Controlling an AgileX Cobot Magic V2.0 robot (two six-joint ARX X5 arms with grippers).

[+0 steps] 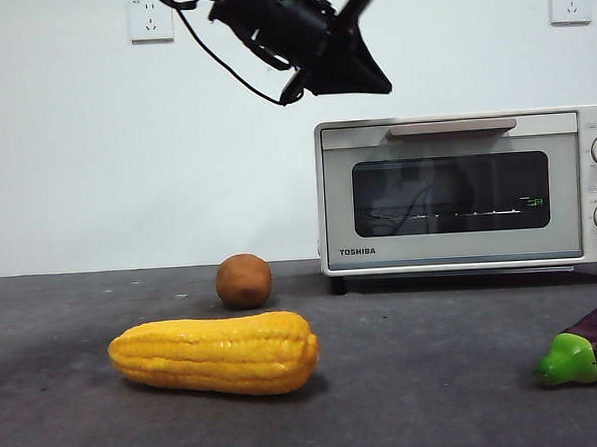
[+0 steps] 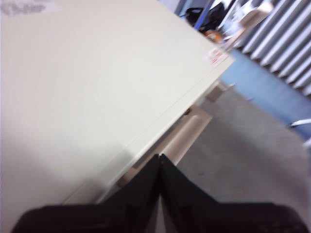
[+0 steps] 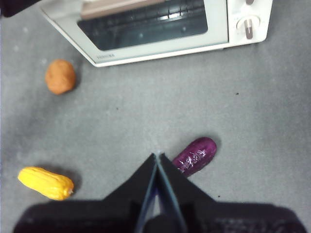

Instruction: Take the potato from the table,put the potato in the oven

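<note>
The brown potato rests on the dark grey table, just left of the oven's front corner. The cream TOSHIBA oven stands at the back right with its door closed. My left gripper hangs shut and empty in the air over the oven's left end; its wrist view shows the oven's top and the beige handle close below. My right gripper is shut, empty and high over the table, near the eggplant and far from the potato.
A long yellow corn cob lies in front of the potato. A purple eggplant with a green cap lies at the front right. A white wall with two sockets stands behind the table.
</note>
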